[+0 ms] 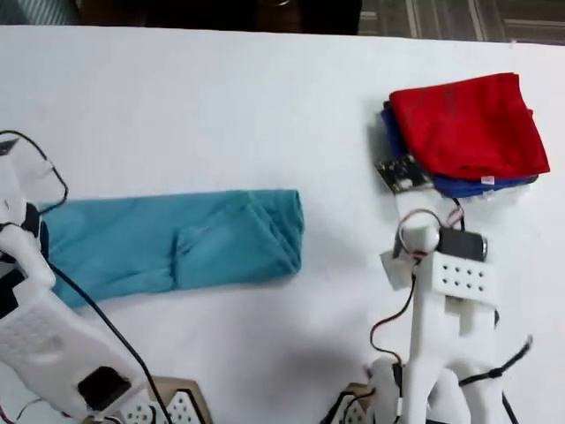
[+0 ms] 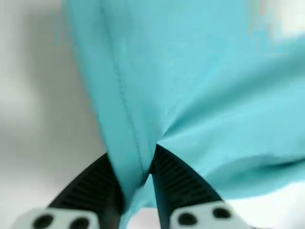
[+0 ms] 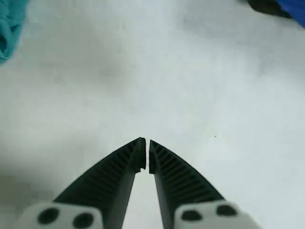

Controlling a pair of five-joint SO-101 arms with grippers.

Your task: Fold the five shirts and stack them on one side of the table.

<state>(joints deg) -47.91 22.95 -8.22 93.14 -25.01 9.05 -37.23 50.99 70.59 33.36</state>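
Observation:
A teal shirt [image 1: 177, 243], folded into a long band, lies across the left middle of the white table [image 1: 221, 106]. My left gripper [image 2: 133, 153] is shut on that shirt's cloth [image 2: 190, 95] at its left end, where the arm [image 1: 31, 221] stands in the high view. At the back right lies a stack with a red shirt [image 1: 468, 124] on top of a blue shirt [image 1: 477, 185]. My right gripper [image 3: 147, 142] is shut with nothing in it, over bare table just beside the stack's near left corner [image 1: 404, 174].
Cables run from both arms near the front edge. The arm bases [image 1: 168, 406] stand at the front. A corner of the teal shirt [image 3: 9, 24] and of the blue shirt [image 3: 293, 7] show in the right wrist view. Bare table lies at the back left.

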